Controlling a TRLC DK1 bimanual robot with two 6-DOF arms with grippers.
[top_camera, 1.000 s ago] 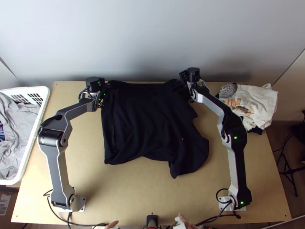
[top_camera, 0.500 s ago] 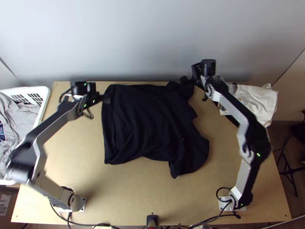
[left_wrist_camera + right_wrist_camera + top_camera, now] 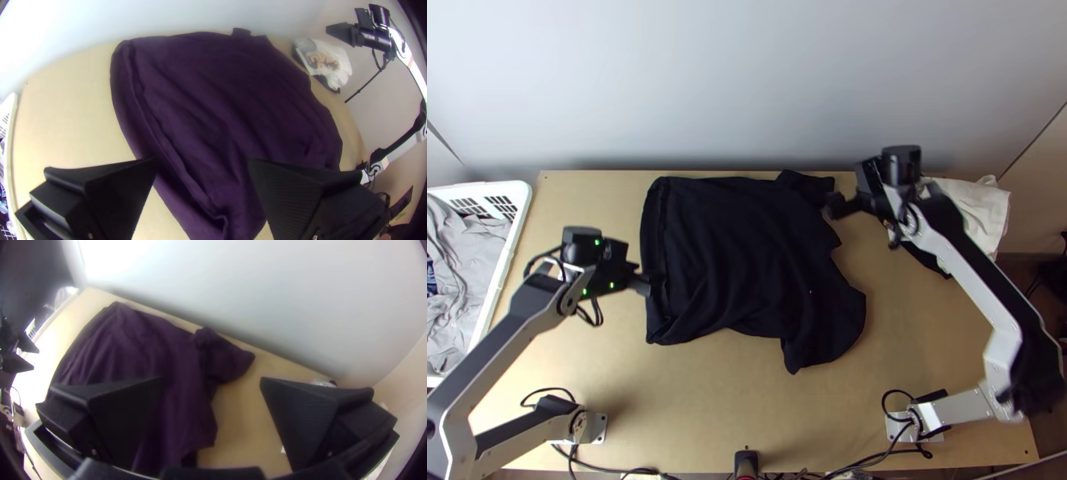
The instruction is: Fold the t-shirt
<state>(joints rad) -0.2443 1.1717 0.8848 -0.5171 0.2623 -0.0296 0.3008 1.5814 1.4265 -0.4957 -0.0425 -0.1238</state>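
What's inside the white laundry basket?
In the white basket there's a crumpled heap of grey cloth, with a bit of something blue beside it. The grey cloth covers whatever is underneath, and part of the basket is outside the picture, so I can't tell what's there.

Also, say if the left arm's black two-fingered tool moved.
Yes: in the top view the left tool has moved toward the near edge of the light wooden table.

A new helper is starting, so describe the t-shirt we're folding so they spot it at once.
On the light wooden table, in the middle toward the wall, lies a t-shirt, spread but rumpled. It is near-black in the top view, unlike the grey cloth in the white basket and the pale printed cloth at right.
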